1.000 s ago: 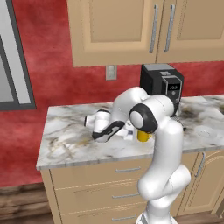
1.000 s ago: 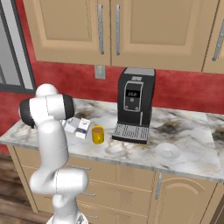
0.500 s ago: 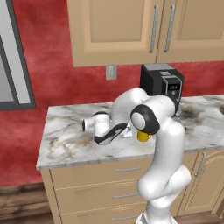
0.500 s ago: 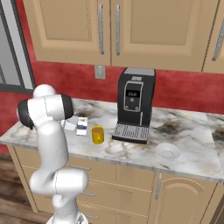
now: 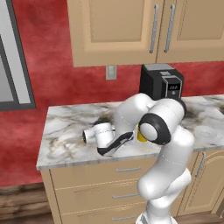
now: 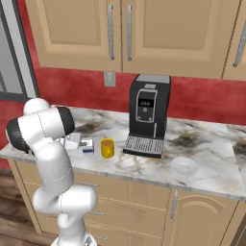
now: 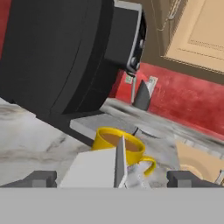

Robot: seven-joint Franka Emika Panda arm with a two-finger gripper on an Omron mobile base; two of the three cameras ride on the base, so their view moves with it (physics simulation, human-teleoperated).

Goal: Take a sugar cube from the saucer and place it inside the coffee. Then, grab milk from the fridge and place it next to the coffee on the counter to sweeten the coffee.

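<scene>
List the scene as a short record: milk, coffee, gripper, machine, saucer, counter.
milk: white carton with blue band, lying on the counter left of the coffee, close to it
coffee: yellow mug, brown liquid, left of the machine's drip tray
gripper: low over the counter, a tip on each side of the milk; contact unclear
machine: black, against the red wall
saucer: right of the machine
counter: marble, over tan drawers

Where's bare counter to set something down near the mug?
Bare marble lies between the coffee machine and the saucer, and on the counter beyond it. Crowded: left of the coffee, where the milk sits by the arm.
</scene>
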